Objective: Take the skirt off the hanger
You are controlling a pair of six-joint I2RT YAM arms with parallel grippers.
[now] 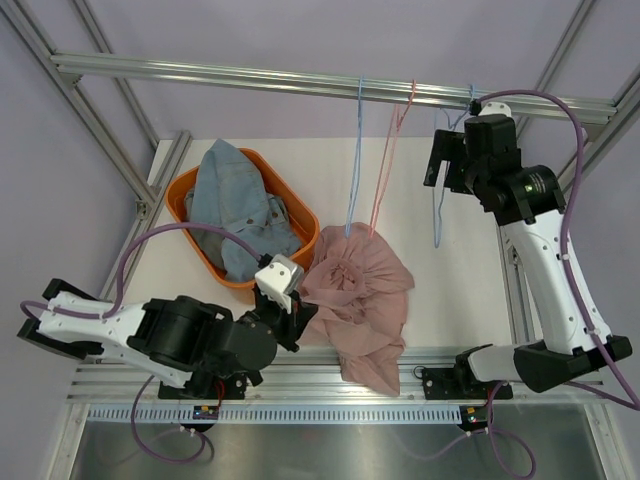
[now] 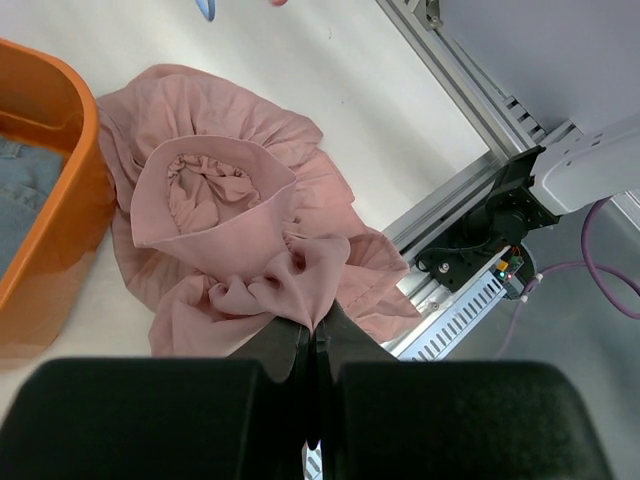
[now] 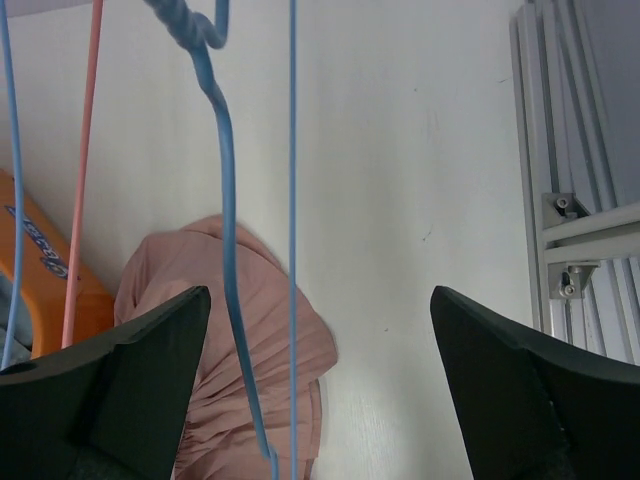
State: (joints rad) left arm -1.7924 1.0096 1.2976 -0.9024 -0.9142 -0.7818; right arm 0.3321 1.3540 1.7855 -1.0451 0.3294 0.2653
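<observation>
The pink skirt (image 1: 356, 295) lies crumpled on the white table, off the hangers. My left gripper (image 1: 300, 314) is raised at the skirt's left edge and is shut on a fold of the skirt (image 2: 300, 270); the left gripper (image 2: 316, 338) pinches it at the fingertips. A blue wire hanger (image 1: 437, 215) hangs bare from the top rail (image 1: 300, 80). My right gripper (image 1: 446, 165) is up beside it. In the right wrist view the right gripper (image 3: 320, 295) stands open, with the blue hanger (image 3: 226, 200) dangling in front of its left side and the skirt (image 3: 230, 340) far below.
An orange basket (image 1: 190, 190) holding denim clothes (image 1: 235, 205) sits at the left, touching the skirt. Another blue hanger (image 1: 355, 160) and a pink hanger (image 1: 385, 170) hang from the rail. Aluminium frame posts run along the table's right edge (image 3: 570, 200).
</observation>
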